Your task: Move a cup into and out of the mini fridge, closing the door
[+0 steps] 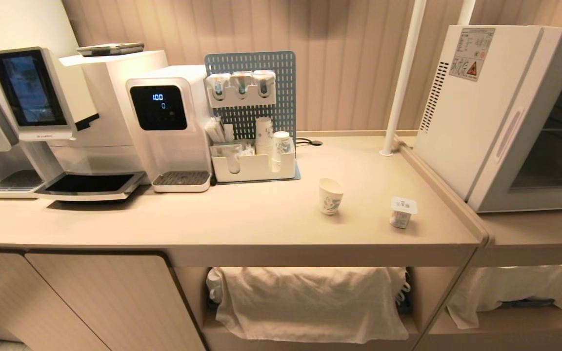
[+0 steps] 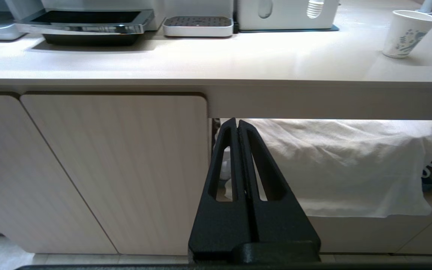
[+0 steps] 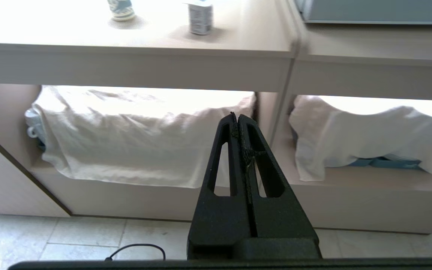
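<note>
The cup point(image 1: 330, 195), white paper with a blue-green print, stands upright on the beige counter point(image 1: 242, 214) right of centre; the left wrist view also catches the cup point(image 2: 407, 34). On a lower counter at the right sits the white mini fridge point(image 1: 471, 112), its door point(image 1: 544, 131) with dark glass closed. Neither arm shows in the head view. My left gripper point(image 2: 237, 122) hangs shut and empty below the counter edge, in front of the cabinet. My right gripper point(image 3: 237, 117) is shut and empty too, low before the open shelf.
A small plastic pot with a foil lid point(image 1: 402, 212) stands right of the cup. A coffee machine point(image 1: 61, 122), water dispenser point(image 1: 171, 126) and organiser with stacked cups point(image 1: 256, 146) line the back. White cloths point(image 1: 310, 302) cover the shelves below. A white pole point(image 1: 400, 78) rises by the fridge.
</note>
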Available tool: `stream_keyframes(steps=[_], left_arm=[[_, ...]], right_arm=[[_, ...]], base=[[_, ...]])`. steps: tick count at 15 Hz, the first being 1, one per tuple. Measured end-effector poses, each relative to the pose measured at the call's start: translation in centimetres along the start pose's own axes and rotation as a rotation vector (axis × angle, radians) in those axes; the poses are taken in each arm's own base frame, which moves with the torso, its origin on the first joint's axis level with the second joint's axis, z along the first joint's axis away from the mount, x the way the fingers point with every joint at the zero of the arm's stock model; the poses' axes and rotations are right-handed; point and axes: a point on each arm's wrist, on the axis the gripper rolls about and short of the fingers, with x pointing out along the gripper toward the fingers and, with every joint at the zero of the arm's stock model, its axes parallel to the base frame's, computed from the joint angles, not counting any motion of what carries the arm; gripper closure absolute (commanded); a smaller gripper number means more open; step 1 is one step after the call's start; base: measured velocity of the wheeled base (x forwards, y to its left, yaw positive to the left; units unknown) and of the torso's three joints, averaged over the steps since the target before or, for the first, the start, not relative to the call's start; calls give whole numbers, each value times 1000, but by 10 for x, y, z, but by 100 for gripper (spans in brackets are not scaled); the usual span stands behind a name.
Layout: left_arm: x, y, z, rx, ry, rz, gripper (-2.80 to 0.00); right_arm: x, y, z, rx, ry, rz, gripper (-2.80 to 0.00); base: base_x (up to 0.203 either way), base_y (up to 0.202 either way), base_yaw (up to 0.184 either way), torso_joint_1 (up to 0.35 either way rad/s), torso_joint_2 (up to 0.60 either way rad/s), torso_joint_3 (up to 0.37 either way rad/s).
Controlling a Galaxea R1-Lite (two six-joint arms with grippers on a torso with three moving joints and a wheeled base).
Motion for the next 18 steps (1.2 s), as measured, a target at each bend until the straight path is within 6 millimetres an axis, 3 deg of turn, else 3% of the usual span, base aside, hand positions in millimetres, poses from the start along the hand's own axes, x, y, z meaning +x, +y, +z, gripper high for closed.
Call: stream_keyframes(steps=[4, 18], left_arm=[[0, 0, 0, 0, -3, -1, 0], [0, 0, 0, 4, -3, 0, 0]], right_arm=[[0, 0, 0, 2, -1, -1, 0], [0, -1, 0, 58, -3, -30, 0]], base=[[0, 149, 1, 4, 3, 3], [0, 0, 0, 0, 0, 0]])
